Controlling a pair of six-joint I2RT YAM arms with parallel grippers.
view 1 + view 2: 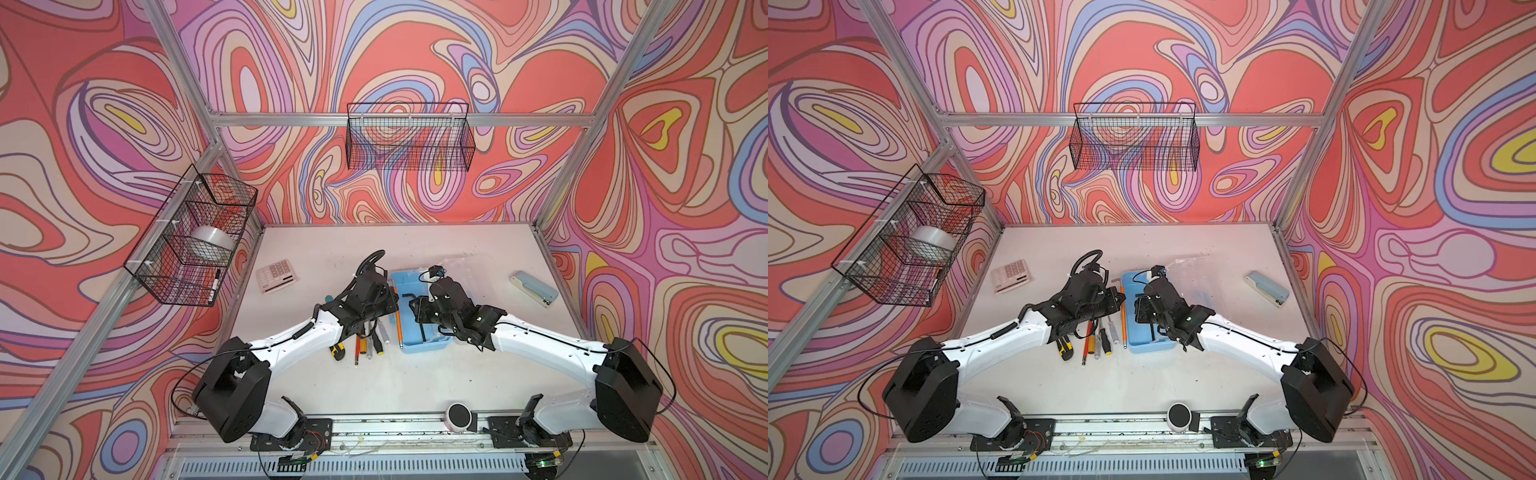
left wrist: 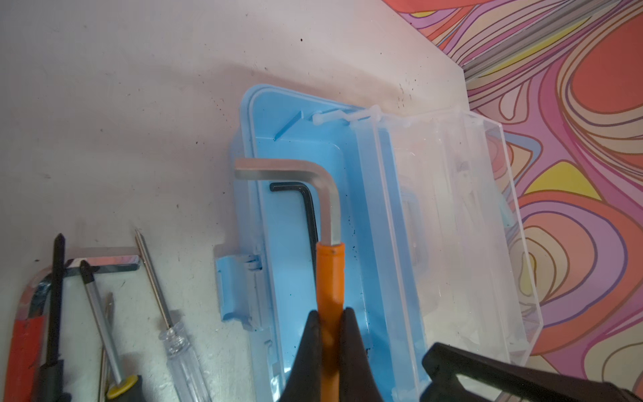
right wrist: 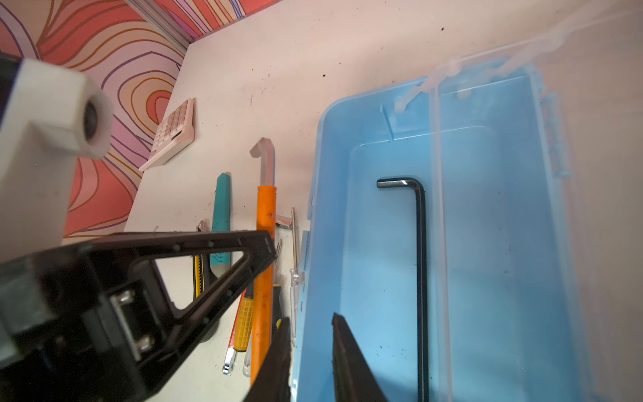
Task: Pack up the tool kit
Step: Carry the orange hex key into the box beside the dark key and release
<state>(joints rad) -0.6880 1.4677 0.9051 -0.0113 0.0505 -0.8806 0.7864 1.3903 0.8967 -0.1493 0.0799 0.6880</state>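
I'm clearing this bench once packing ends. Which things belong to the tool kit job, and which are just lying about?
Job: blue case; black hex key inside it; orange-sleeved hex key in the left gripper; screwdrivers; yellow-black cutter; teal cutter.
Lying about: calculator; stapler; tape roll in the side wire basket.

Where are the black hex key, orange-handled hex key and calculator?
black hex key (image 3: 421,278): right wrist view, on its long shaft.
orange-handled hex key (image 2: 330,278): left wrist view, on the orange sleeve.
calculator (image 1: 277,275): a top view, on its keypad.
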